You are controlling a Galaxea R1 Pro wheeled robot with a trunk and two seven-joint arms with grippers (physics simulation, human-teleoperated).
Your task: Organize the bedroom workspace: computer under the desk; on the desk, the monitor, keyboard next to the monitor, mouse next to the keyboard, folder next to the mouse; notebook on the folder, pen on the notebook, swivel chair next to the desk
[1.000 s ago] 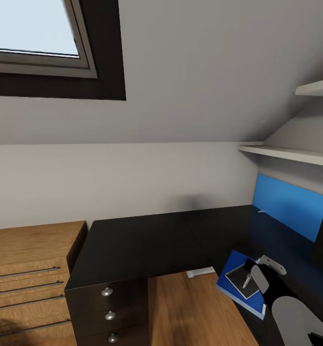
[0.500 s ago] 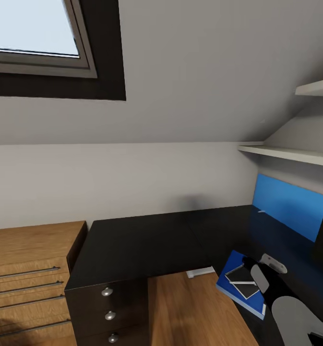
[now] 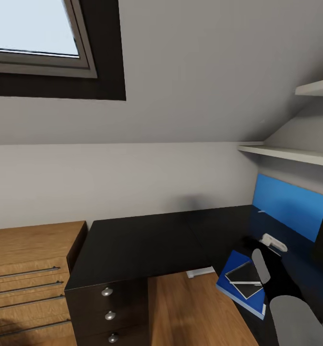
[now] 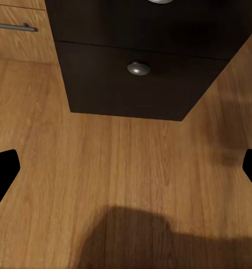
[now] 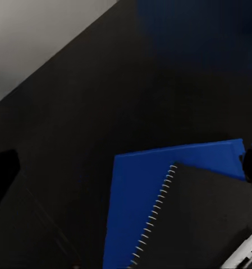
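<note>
Spiral-bound notebook (image 5: 210, 218) atop folder (image 5: 137, 196)

The right arm (image 3: 295, 312) hides the near right part of the counter (image 3: 142, 245) and the right end of the folder (image 3: 238, 283). In the right wrist view the pen (image 5: 242, 252) and notebook (image 5: 210, 224) are cut off by the picture's edge. The wooden drawer cabinet (image 3: 27, 269) runs off the left edge. The left claw (image 4: 126, 168) shows just two dark fingertips at the borders.
</note>
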